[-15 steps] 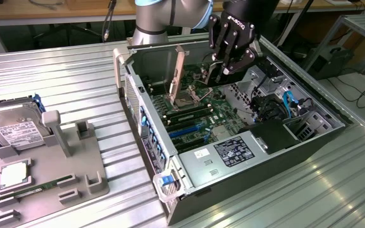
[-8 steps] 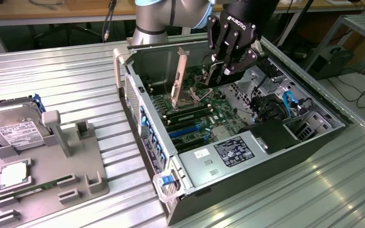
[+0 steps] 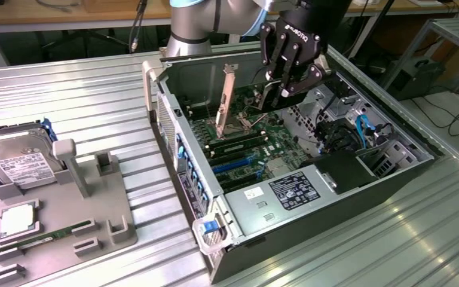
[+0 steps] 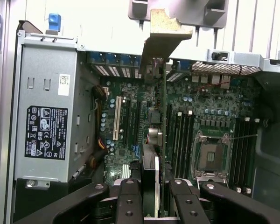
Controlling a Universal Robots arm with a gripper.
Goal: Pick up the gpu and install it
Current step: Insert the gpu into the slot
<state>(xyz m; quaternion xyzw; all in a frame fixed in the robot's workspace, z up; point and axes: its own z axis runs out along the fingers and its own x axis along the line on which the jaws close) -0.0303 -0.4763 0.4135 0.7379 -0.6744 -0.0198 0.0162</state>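
We see the end effector [image 3: 285,98] above the open computer case [image 3: 317,251], its fingers [image 4: 130,200] clenched on the gpu [image 3: 228,101], which stands on edge over the motherboard [image 3: 250,152]. The card's long axis runs from the fingers straight out to its bracket [image 4: 163,35], close to the case's rear wall, so the card lies directly in and ahead of the grasp, not off to a side. Under it run the expansion slots, a white slot [image 4: 116,119] just beside its line; whether the card's edge has met a slot we cannot tell. Memory sticks [image 4: 182,135] and the processor socket [image 4: 210,158] flank it on one side, the power supply [image 4: 46,126] on the other. A hard drive [image 3: 14,158] rests on a grey holder [image 3: 70,215] on the table [image 3: 86,89], well apart.
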